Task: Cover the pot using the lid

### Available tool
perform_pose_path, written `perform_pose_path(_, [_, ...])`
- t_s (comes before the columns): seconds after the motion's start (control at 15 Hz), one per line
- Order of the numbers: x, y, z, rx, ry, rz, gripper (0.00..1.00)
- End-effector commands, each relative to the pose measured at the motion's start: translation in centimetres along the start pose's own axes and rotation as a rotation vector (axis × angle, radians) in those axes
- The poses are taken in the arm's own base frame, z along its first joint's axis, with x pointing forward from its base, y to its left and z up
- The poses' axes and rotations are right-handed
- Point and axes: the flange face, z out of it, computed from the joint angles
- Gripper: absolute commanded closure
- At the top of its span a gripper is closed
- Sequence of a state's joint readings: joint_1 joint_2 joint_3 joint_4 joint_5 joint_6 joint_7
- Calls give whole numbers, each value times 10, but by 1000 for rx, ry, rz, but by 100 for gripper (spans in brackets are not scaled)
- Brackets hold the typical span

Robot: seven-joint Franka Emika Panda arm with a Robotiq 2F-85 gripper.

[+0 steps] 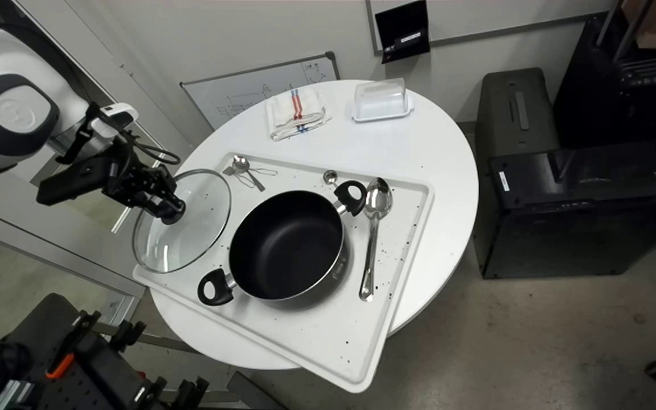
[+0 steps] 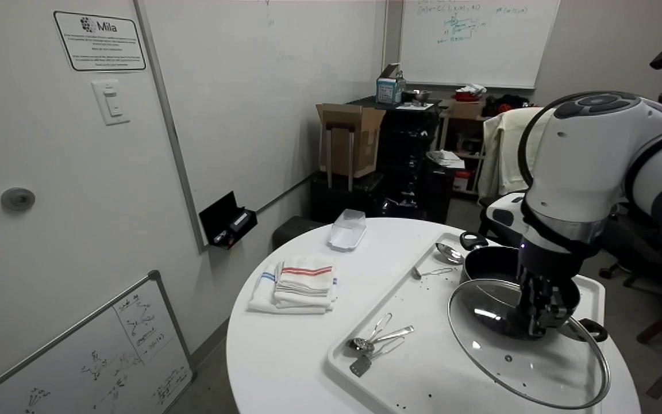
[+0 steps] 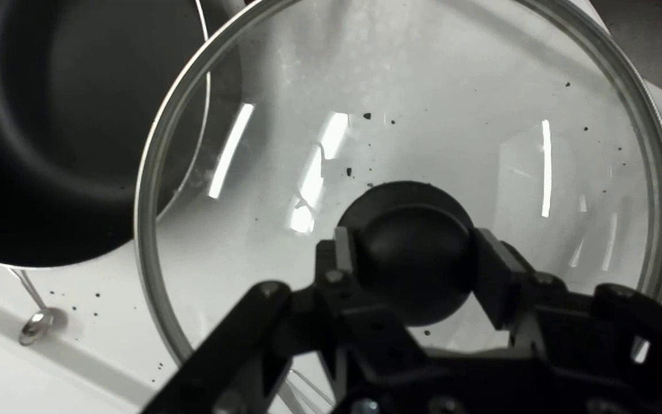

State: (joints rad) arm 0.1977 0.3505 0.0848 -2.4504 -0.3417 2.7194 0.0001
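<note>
Lid (image 1: 198,229) held, off the pot (image 1: 289,245)

Gripper (image 3: 416,265) clamped on its dark knob (image 3: 412,236), one finger each side. Lid hangs above the tray (image 1: 316,347), beside the pot; in wrist view its rim overlaps the pot's. Pot sits upright on tray, large spoon (image 1: 377,206) near.

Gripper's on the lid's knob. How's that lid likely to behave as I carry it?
The lid looks like clear glass, so probably stiff but liable to chip if its rim knocks the pot. Gripped only at its rounded knob, it may tip or twist in the gripper. Being broad, it could sway noticeably on quick turns.
</note>
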Motion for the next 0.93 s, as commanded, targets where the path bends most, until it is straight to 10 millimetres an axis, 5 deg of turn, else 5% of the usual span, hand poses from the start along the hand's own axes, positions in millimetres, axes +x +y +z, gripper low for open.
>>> perform_pose_path(0.0, [-24, 31, -15, 3, -3, 79, 75])
perform_pose_path(0.87, [-89, 156, 6, 50, -46, 462, 75])
